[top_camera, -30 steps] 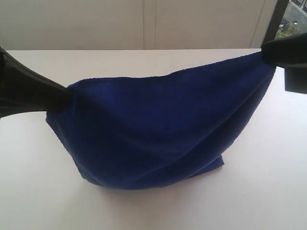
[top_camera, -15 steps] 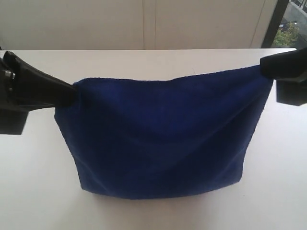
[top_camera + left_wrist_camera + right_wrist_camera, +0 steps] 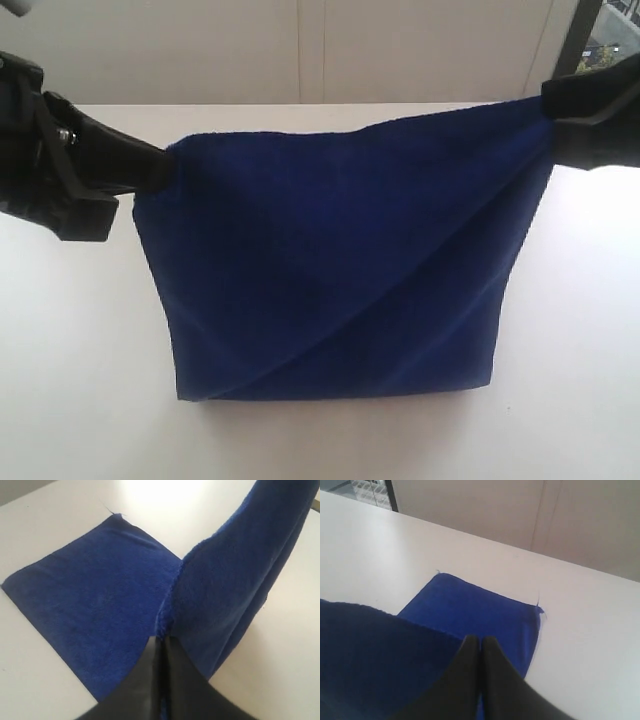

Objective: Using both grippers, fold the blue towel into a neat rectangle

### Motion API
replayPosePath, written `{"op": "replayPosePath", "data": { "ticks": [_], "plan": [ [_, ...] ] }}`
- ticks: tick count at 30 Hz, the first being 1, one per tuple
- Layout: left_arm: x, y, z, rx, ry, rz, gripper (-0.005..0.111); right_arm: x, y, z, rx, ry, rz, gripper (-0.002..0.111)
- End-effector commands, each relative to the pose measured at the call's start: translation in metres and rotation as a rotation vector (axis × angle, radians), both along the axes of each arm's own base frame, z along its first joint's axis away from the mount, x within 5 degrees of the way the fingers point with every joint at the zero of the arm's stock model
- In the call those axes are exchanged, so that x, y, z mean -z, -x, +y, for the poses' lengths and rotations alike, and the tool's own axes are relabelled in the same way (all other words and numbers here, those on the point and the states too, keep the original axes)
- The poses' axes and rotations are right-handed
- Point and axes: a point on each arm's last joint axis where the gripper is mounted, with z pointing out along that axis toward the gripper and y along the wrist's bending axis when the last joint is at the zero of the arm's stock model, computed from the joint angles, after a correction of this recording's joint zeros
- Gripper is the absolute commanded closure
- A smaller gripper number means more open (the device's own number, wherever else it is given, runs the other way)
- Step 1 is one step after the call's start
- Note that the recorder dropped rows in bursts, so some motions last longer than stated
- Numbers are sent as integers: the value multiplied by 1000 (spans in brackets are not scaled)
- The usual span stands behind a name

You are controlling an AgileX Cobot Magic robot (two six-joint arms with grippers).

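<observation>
My left hand (image 3: 152, 170) and right hand (image 3: 548, 103) are each clamped on a top corner of the blue towel (image 3: 340, 270). One half hangs lifted between them and the rest lies on the desk (image 3: 70, 380). The right corner rides higher, so I'd level both, then carry them over evenly. Only the wrist views show the flat half behind, with the far corners I should aim for.

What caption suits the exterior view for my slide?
Left end effector and right end effector hold the blue towel by two corners, rest lying on the table.
</observation>
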Motion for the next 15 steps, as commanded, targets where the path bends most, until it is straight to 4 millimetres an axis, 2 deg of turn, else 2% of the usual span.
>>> {"op": "replayPosePath", "data": {
  "ticks": [1, 4, 9, 15],
  "plan": [
    [-3, -3, 0, -7, 8, -65, 107, 0, -19, 2, 23, 37, -74, 108],
    [-6, -5, 0, -19, 13, -104, 107, 1, -30, 3, 44, 44, -112, 108],
    [-8, -7, 1, -27, 10, -153, 107, -3, -33, 2, 72, 33, -174, 108],
    [-2, -13, -1, -38, 2, -146, 107, 6, -35, 4, 57, 50, -121, 108]
  ]
}}
